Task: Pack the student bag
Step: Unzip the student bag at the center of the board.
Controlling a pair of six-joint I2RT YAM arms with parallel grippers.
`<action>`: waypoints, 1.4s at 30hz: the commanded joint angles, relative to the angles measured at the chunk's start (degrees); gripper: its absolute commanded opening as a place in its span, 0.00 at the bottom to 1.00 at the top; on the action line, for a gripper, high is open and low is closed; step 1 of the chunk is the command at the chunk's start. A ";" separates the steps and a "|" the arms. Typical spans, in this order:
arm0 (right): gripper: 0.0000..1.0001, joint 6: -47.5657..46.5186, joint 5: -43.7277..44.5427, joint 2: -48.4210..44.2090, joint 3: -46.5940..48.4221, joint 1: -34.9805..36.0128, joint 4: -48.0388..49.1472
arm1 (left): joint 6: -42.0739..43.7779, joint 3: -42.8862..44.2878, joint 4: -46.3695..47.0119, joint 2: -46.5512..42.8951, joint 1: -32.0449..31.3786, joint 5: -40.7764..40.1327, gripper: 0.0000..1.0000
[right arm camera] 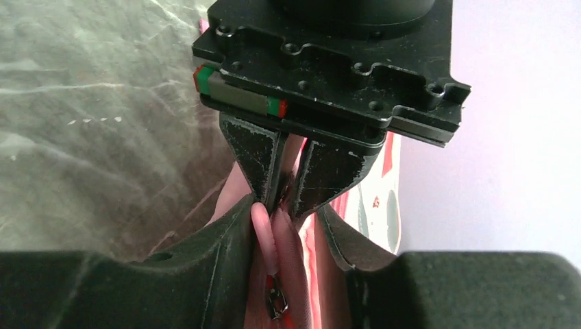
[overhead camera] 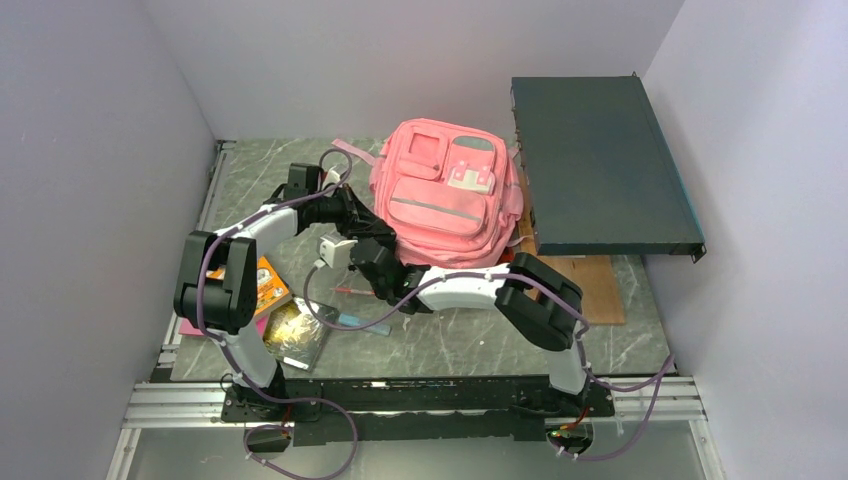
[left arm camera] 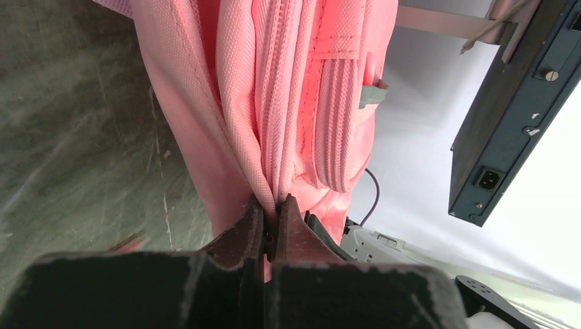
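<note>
Grey marble table [overhead camera: 450, 340]: student bag [overhead camera: 445, 190] lying back-centre beside dark rack unit [overhead camera: 600, 165]. Left gripper [left arm camera: 272, 205] pinching zip seam, likely tensioning fabric. Right gripper [right arm camera: 284, 219] part-spread, straddling zipper pull [right arm camera: 275, 305], probably preparing to open the bag.

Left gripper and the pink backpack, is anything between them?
Nothing. In the left wrist view, the left gripper is shut directly on a fold of the pink backpack, with fabric pinched between its fingers.
</note>
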 commanded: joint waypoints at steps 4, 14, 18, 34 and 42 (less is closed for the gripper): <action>0.13 4.19 10.61 0.00 5.87 0.78 2.51 | 0.84 1.89 0.90 -3.15 -0.10 6.26 0.00; 0.00 39.25 6.25 -7.75 6.94 0.66 -12.45 | 1.09 2.06 0.40 -1.24 2.05 6.13 0.00; 0.00 53.26 1.98 -9.76 7.18 -1.83 -16.82 | -0.45 1.12 2.63 -1.35 2.06 6.93 0.00; 0.00 74.87 -13.55 -18.55 -3.16 -7.04 -12.85 | -0.38 1.30 2.09 -0.45 2.19 6.70 0.00; 0.00 63.65 -15.42 -18.86 -3.56 -5.64 -14.62 | 0.86 2.11 -0.72 0.46 2.98 5.34 0.00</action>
